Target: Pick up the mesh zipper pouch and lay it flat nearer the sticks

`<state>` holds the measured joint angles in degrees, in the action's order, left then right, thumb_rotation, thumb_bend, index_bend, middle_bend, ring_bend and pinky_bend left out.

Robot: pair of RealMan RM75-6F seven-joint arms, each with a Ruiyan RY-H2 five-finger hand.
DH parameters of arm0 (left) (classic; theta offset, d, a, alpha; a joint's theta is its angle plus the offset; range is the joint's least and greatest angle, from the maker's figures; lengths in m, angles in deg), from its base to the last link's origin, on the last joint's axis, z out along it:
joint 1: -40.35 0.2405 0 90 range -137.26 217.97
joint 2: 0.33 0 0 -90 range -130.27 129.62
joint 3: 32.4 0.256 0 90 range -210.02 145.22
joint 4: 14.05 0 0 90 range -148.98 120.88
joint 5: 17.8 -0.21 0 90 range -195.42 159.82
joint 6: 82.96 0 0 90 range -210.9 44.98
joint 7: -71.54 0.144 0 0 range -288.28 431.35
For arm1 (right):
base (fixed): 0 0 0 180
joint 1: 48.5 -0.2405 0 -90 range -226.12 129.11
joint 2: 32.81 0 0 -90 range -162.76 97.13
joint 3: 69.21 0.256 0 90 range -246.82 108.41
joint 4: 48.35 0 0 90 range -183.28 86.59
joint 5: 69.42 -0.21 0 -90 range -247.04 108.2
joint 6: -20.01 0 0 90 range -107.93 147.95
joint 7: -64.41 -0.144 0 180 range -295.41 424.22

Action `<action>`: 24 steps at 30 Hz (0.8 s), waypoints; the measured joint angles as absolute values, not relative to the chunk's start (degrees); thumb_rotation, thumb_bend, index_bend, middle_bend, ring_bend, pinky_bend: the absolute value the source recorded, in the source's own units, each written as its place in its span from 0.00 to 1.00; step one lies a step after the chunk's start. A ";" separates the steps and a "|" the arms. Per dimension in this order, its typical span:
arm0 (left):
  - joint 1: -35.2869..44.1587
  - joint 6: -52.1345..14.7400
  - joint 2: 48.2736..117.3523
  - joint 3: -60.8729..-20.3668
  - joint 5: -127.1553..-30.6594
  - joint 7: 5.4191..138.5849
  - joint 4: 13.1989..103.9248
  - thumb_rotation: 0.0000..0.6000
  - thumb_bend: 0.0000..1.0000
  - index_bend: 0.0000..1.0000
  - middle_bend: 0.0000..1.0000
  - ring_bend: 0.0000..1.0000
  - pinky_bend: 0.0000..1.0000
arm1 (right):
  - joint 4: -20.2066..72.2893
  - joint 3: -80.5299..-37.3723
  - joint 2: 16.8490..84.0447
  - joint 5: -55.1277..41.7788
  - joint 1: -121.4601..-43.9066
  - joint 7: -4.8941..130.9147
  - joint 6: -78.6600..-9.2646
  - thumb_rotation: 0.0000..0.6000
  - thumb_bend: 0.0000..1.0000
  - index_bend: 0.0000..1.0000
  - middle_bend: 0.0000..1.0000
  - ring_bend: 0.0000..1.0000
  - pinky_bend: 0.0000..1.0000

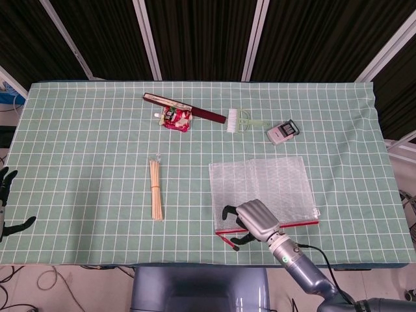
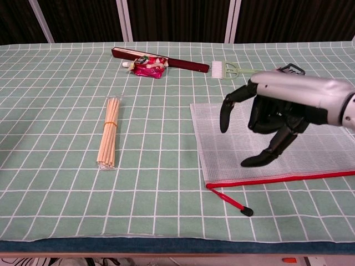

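The mesh zipper pouch (image 1: 273,185) (image 2: 213,144) lies flat at the table's front right, its red zipper along the near edge and the pull cord (image 1: 231,244) (image 2: 233,203) trailing off the front left corner. The bundle of wooden sticks (image 1: 156,190) (image 2: 109,133) lies well to its left. My right hand (image 1: 255,221) (image 2: 277,108) hovers over the pouch's front left part with fingers spread and hanging down, holding nothing. Its fingertips do not touch the mesh. My left hand (image 1: 6,209) is at the table's left edge, fingers apart and empty.
Along the far side lie a dark red flat case (image 1: 185,107) (image 2: 166,60), a red packet (image 1: 175,121) (image 2: 148,66), a small white brush with a green handle (image 1: 238,121) (image 2: 227,68) and a grey device (image 1: 283,132), partly hidden by my hand in the chest view.
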<state>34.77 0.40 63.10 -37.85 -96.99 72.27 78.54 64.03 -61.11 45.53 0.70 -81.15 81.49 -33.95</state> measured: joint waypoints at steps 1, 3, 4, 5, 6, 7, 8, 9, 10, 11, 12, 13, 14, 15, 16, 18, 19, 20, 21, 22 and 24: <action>34.76 0.36 63.10 -37.87 -96.94 72.26 78.55 1.00 0.00 0.00 0.00 0.00 0.00 | 63.80 -61.67 46.36 0.07 -81.30 82.26 -33.94 1.00 0.22 0.45 1.00 1.00 0.94; 34.71 0.29 63.06 -37.89 -96.92 72.28 78.61 1.00 0.00 0.00 0.00 0.00 0.00 | 63.39 -62.51 47.61 -0.94 -81.46 83.43 -34.00 1.00 0.22 0.46 1.00 1.00 0.94; 34.69 0.27 63.05 -37.89 -96.93 72.32 78.63 1.00 0.00 0.00 0.00 0.00 0.00 | 63.22 -62.81 48.19 -1.40 -81.48 83.94 -34.14 1.00 0.22 0.46 1.00 1.00 0.94; 34.68 0.27 63.04 -37.89 -96.96 72.34 78.65 1.00 0.00 0.00 0.00 0.00 0.00 | 63.06 -63.11 48.78 -1.87 -81.49 84.44 -34.32 1.00 0.22 0.47 1.00 1.00 0.94; 34.67 0.27 63.04 -37.87 -97.00 72.36 78.63 1.00 0.00 0.00 0.00 0.00 0.00 | 62.88 -63.42 49.39 -2.31 -81.49 84.96 -34.55 1.00 0.22 0.47 1.00 1.00 0.94; 34.67 0.27 63.05 -37.86 -97.02 72.36 78.60 1.00 0.00 0.00 0.00 0.00 0.00 | 62.59 -63.84 50.20 -2.88 -81.48 85.70 -34.88 1.00 0.22 0.48 1.00 1.00 0.94; 34.67 0.28 63.07 -37.86 -97.03 72.32 78.58 1.00 0.00 0.00 0.00 0.00 0.00 | 62.32 -64.17 50.81 -3.24 -81.47 86.28 -35.12 1.00 0.22 0.48 1.00 1.00 0.94; 34.68 0.29 63.08 -37.86 -97.04 72.22 78.55 1.00 0.00 0.00 0.00 0.00 0.00 | 61.98 -64.49 51.41 -3.49 -81.46 86.83 -35.37 1.00 0.22 0.48 1.00 1.00 0.94; 34.68 0.30 63.08 -37.84 -97.07 72.16 78.52 1.00 0.00 0.00 0.00 0.00 0.00 | 61.48 -64.91 52.20 -3.85 -81.44 87.52 -35.69 1.00 0.22 0.48 1.00 1.00 0.94; 34.69 0.32 63.08 -37.84 -97.10 72.09 78.51 1.00 0.00 0.00 0.00 0.00 0.00 | 61.10 -65.20 52.79 -4.19 -81.42 87.94 -35.91 1.00 0.22 0.49 1.00 1.00 0.95; 34.70 0.34 63.06 -37.85 -97.13 71.99 78.51 1.00 0.00 0.00 0.00 0.00 0.00 | 60.74 -65.46 53.34 -4.60 -81.40 88.31 -36.11 1.00 0.22 0.49 1.00 1.00 0.95; 34.70 0.34 63.03 -37.84 -97.15 71.92 78.53 1.00 0.00 0.00 0.00 0.00 0.00 | 60.28 -65.75 54.04 -5.18 -81.36 88.72 -36.34 1.00 0.22 0.50 1.00 1.00 0.95; 34.70 0.34 63.00 -37.83 -97.17 71.85 78.54 1.00 0.00 0.00 0.00 0.00 0.00 | 59.92 -65.94 54.55 -5.62 -81.34 89.00 -36.52 1.00 0.23 0.51 1.00 1.00 0.95; 34.70 0.31 62.96 -37.83 -97.18 71.78 78.56 1.00 0.00 0.00 0.00 0.00 0.00 | 59.57 -66.11 55.03 -6.04 -81.31 89.24 -36.68 1.00 0.25 0.51 1.00 1.00 0.95; 34.69 0.28 62.95 -37.83 -97.17 71.74 78.56 1.00 0.00 0.00 0.00 0.00 0.00 | 59.11 -66.32 55.60 -6.55 -81.27 89.49 -36.89 1.00 0.26 0.51 1.00 1.00 0.95; 34.67 0.18 62.94 -37.82 -97.14 71.68 78.54 1.00 0.00 0.00 0.00 0.00 0.00 | 58.52 -66.55 56.33 -7.15 -81.16 89.69 -37.22 1.00 0.29 0.52 1.00 1.00 0.95; 34.65 0.12 62.95 -37.80 -97.14 71.65 78.49 1.00 0.00 0.00 0.00 0.00 0.00 | 58.16 -66.68 56.76 -7.45 -81.07 89.73 -37.43 1.00 0.30 0.53 1.00 1.00 0.95; 34.63 0.09 62.96 -37.79 -97.16 71.61 78.46 1.00 0.00 0.00 0.00 0.00 0.00 | 57.88 -66.78 57.05 -7.66 -81.00 89.74 -37.55 1.00 0.31 0.53 1.00 1.00 0.95; 34.62 0.07 62.96 -37.79 -97.17 71.58 78.44 1.00 0.00 0.00 0.00 0.00 0.00 | 57.56 -66.89 57.34 -7.88 -80.93 89.76 -37.65 1.00 0.31 0.53 1.00 1.00 0.95; 34.60 0.06 62.96 -37.79 -97.17 71.55 78.43 1.00 0.00 0.00 0.00 0.00 0.00 | 57.14 -67.02 57.71 -8.15 -80.85 89.76 -37.77 1.00 0.32 0.53 1.00 1.00 0.95; 34.59 0.01 62.91 -37.82 -97.10 71.48 78.50 1.00 0.00 0.00 0.00 0.00 0.00 | 56.53 -67.16 58.24 -8.47 -80.73 89.75 -37.97 1.00 0.32 0.53 1.00 1.00 0.95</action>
